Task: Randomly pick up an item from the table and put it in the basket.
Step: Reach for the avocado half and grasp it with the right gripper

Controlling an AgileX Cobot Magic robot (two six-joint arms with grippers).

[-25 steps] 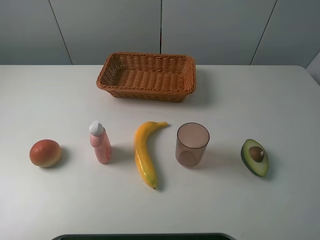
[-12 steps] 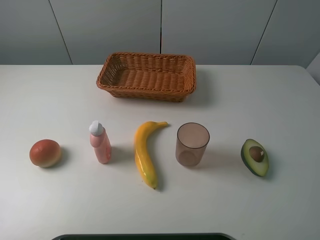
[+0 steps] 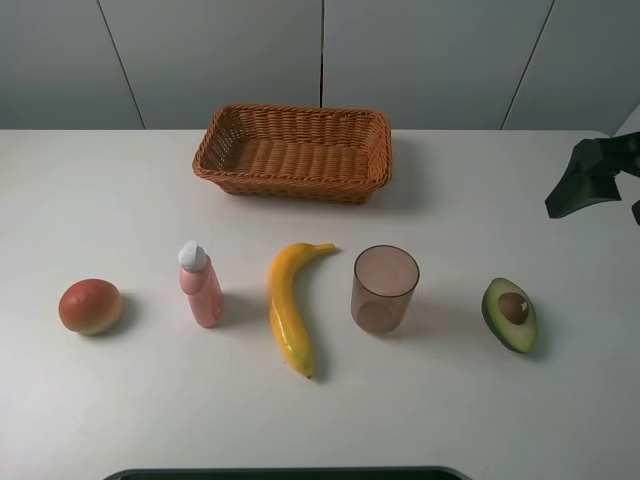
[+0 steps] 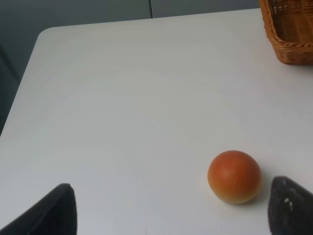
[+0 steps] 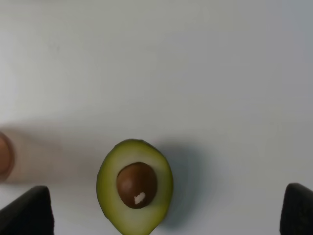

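The halved avocado [image 3: 510, 314] lies cut side up on the white table [image 3: 480, 420], at the right end of a row of items. It also shows in the right wrist view [image 5: 135, 187]. The empty wicker basket [image 3: 294, 153] stands at the back centre. My right gripper [image 3: 590, 182] enters from the right edge, above and behind the avocado. In its wrist view my right gripper [image 5: 164, 210] is open and empty, its fingers wide on either side of the avocado. My left gripper [image 4: 171, 210] is open and empty, hovering near the round red-orange fruit [image 4: 234, 176]; it is out of the exterior view.
Left of the avocado stand a translucent brown cup [image 3: 384, 289], a yellow banana [image 3: 290, 305], a pink bottle [image 3: 199, 284] and the red-orange fruit [image 3: 90, 306]. A basket corner [image 4: 288, 29] shows in the left wrist view.
My right gripper has come into the exterior view at the right edge. The items and the basket have not moved.
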